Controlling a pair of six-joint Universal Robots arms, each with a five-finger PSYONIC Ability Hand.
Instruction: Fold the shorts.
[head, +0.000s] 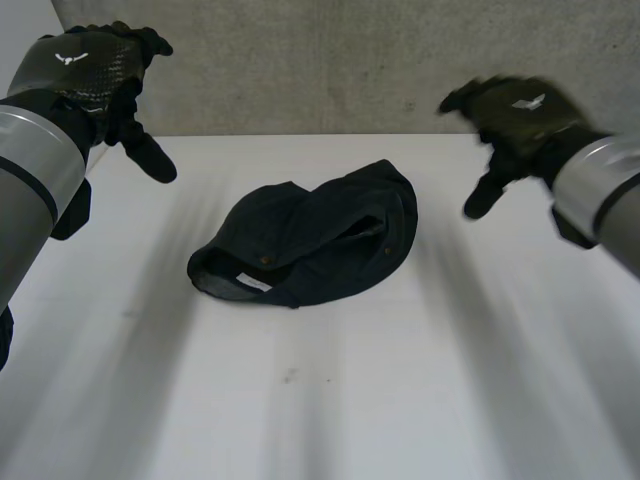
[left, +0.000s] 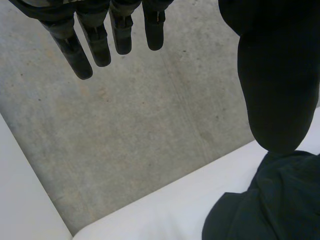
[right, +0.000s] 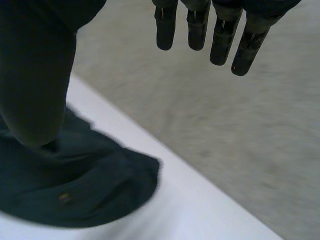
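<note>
Dark navy shorts (head: 310, 235) lie bunched in a loose heap in the middle of the white table (head: 330, 400), the waistband with a pale label facing the front left. My left hand (head: 95, 75) hovers high over the table's far left, fingers (left: 97, 42) straight and spread, holding nothing. My right hand (head: 515, 115) hovers above the far right, also with straight fingers (right: 200, 27) and nothing in them. Both hands are clear of the cloth. In the left wrist view the shorts (left: 270, 200) lie below the thumb; in the right wrist view the shorts (right: 75, 185) lie likewise.
A grey concrete floor shows beyond the table's far edge. White tabletop stretches in front of the shorts and on both sides of them.
</note>
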